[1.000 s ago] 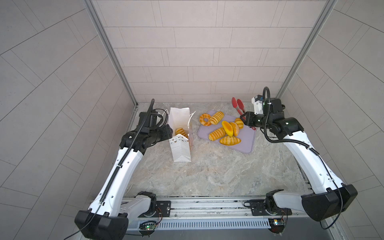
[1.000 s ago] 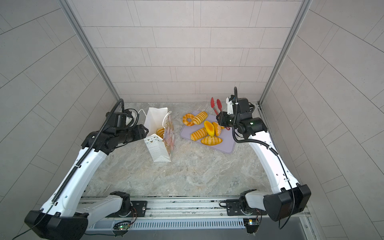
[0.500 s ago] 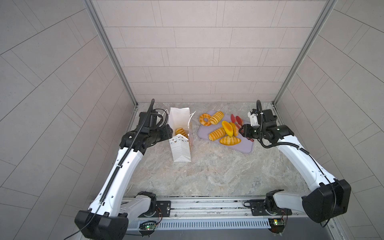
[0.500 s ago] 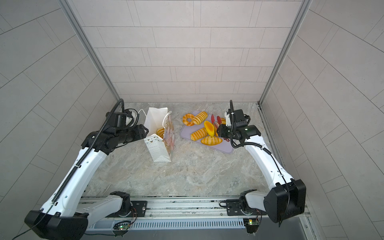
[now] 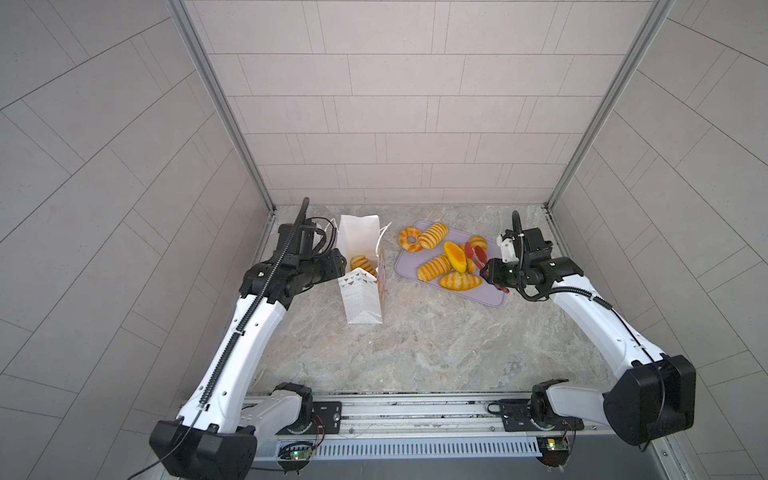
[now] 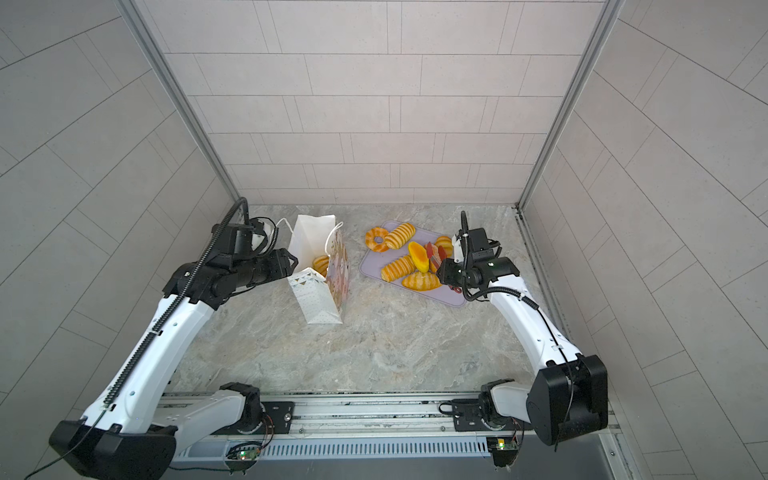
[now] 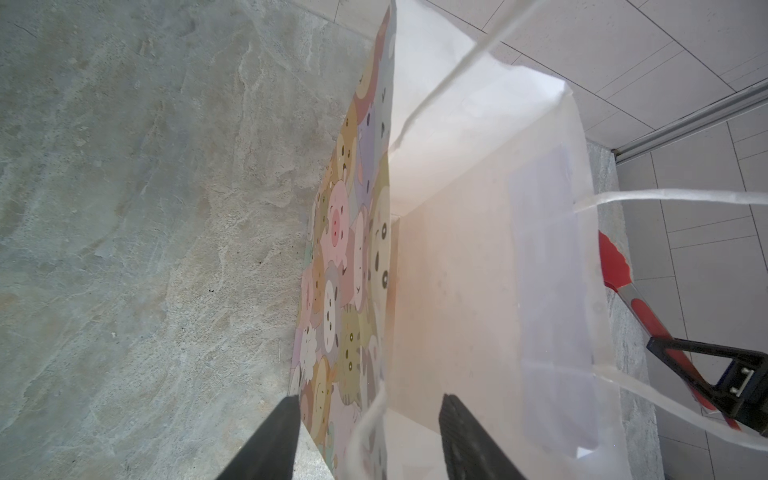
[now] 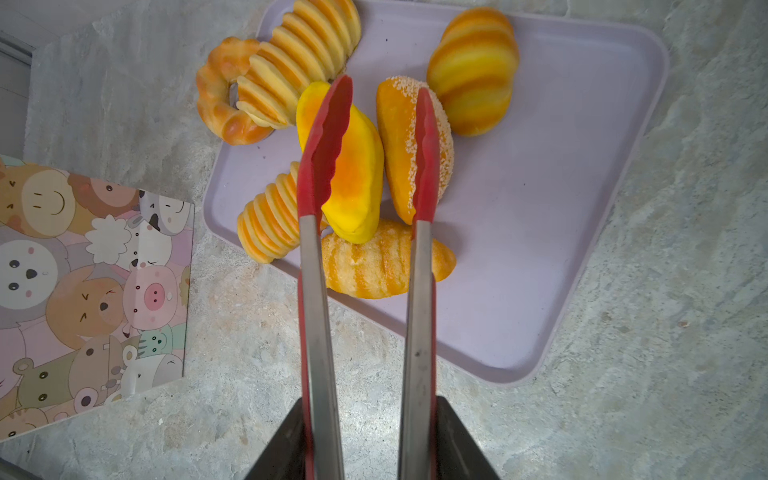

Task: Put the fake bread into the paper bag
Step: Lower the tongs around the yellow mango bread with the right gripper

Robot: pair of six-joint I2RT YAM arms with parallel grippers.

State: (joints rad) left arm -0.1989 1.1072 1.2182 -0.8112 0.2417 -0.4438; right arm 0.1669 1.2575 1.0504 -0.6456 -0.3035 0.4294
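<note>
My right end effector (image 8: 370, 419) is clamped on the handles of the tongs (image 8: 318, 311), whose red tips stand apart over the fake bread (image 8: 357, 178) piled on the lilac tray (image 8: 540, 208). My left end effector (image 7: 370, 409) is spread, one finger either side of the printed wall of the standing paper bag (image 7: 457, 270); one striped loaf (image 5: 362, 263) lies inside it.
</note>
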